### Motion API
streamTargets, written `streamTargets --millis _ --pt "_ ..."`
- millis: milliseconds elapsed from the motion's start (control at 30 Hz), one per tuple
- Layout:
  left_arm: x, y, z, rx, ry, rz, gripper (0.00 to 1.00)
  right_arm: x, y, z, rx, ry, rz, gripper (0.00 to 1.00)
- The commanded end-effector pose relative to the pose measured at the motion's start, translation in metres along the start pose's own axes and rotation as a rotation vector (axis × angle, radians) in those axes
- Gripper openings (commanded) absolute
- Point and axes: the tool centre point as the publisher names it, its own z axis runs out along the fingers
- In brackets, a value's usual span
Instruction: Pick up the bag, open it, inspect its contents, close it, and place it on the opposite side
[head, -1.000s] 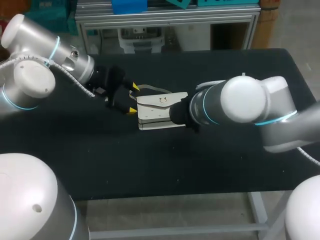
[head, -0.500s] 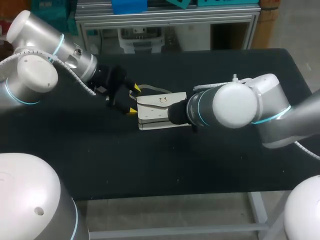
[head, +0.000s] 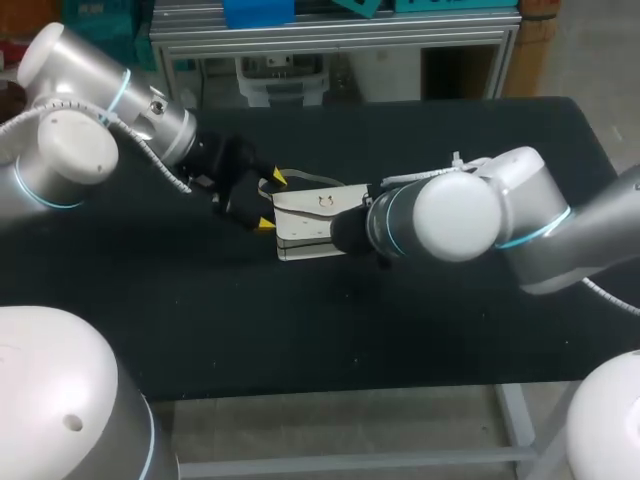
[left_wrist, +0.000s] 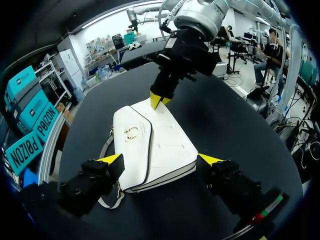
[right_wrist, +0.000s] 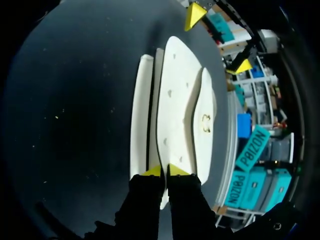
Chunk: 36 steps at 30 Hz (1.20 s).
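A white handbag (head: 310, 222) with a small metal clasp (left_wrist: 131, 133) lies flat on the black table (head: 420, 330). Its thin strap (left_wrist: 105, 150) loops out near my left gripper. My left gripper (left_wrist: 161, 159) is open, one yellow tip on each side of the bag's near end, not pressing it. At the opposite end, my right gripper (right_wrist: 164, 171) has its two tips pinched almost together on the bag's (right_wrist: 175, 110) thin edge. The left wrist view shows that right gripper (left_wrist: 156, 99) at the bag's (left_wrist: 155, 145) far end. In the head view my right forearm hides its fingers.
The black table has free room in front of the bag and out to the right (head: 540, 150). The far edge (head: 380, 102) runs behind the bag. Nothing else lies on the cloth near the grippers.
My right gripper's fingers have come together at the bag's end, and its forearm has shifted slightly left. The left gripper stays open at the other end. The bag has not moved.
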Motion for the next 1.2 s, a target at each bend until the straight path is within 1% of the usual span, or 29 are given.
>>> streamTargets --millis 33,100,233,267,300,633,667,700,733,767,800,833,867,900,933,967,1000,1033,1100,1200 --pt "0.004 -0.004 0.005 0.020 -0.008 0.058 1.00 0.008 0.006 -0.004 0.018 -0.019 0.010 0.00" --pt "0.004 -0.006 0.008 0.030 -0.006 0.093 1.00 0.010 0.009 -0.007 0.029 -0.025 0.016 0.00" --pt "0.001 -0.009 0.014 0.082 -0.018 0.132 1.00 0.013 0.013 -0.010 0.050 -0.035 0.038 0.00" --pt "0.001 -0.009 0.014 0.082 -0.018 0.132 1.00 0.014 0.014 -0.010 0.056 -0.033 0.048 0.00" --pt "0.001 -0.009 0.014 0.082 -0.018 0.132 1.00 0.014 0.014 -0.011 0.045 -0.032 0.061 0.00" --pt "0.001 -0.009 0.014 0.082 -0.018 0.132 1.00 0.014 0.014 -0.011 0.045 -0.032 0.061 0.00" --pt "0.000 -0.008 0.017 0.083 -0.041 0.150 1.00 0.014 0.014 -0.011 0.045 -0.032 0.061 0.00" --pt "0.000 -0.009 0.019 0.064 -0.061 0.196 1.00 0.014 0.014 -0.011 0.045 -0.032 0.061 0.00" --pt "0.000 -0.009 0.020 0.070 -0.091 0.219 1.00 0.014 0.014 -0.011 0.045 -0.032 0.061 0.00" --pt "-0.001 -0.010 0.021 0.085 -0.098 0.249 0.94 0.014 0.014 -0.011 0.045 -0.032 0.061 0.00" --pt "-0.001 -0.011 0.022 0.076 -0.125 0.286 0.82 0.014 0.014 -0.011 0.045 -0.032 0.061 0.00" --pt "-0.001 -0.012 0.023 0.071 -0.147 0.314 0.77 0.014 0.014 -0.011 0.045 -0.032 0.061 0.00" --pt "0.000 -0.012 0.023 0.091 -0.131 0.340 0.71 0.014 0.014 -0.011 0.045 -0.032 0.061 0.00" --pt "0.000 -0.013 0.024 0.074 -0.155 0.360 0.72 0.014 0.014 -0.011 0.045 -0.032 0.061 0.00" --pt "0.000 -0.013 0.025 0.087 -0.150 0.381 0.71 0.014 0.014 -0.011 0.045 -0.032 0.061 0.00" --pt "0.001 -0.013 0.027 0.080 -0.158 0.405 0.58 0.014 0.014 -0.011 0.045 -0.032 0.061 0.00" --pt "0.002 -0.012 0.029 0.074 -0.166 0.421 0.54 0.014 0.014 -0.011 0.045 -0.032 0.061 0.00" --pt "0.003 -0.012 0.030 0.081 -0.155 0.434 0.51 0.014 0.014 -0.011 0.045 -0.032 0.061 0.00" --pt "0.006 -0.013 0.033 0.083 -0.157 0.474 0.49 0.014 0.014 -0.011 0.045 -0.032 0.061 0.00" --pt "0.008 -0.014 0.039 0.058 -0.185 0.531 0.52 0.014 0.014 -0.011 0.045 -0.032 0.061 0.00"
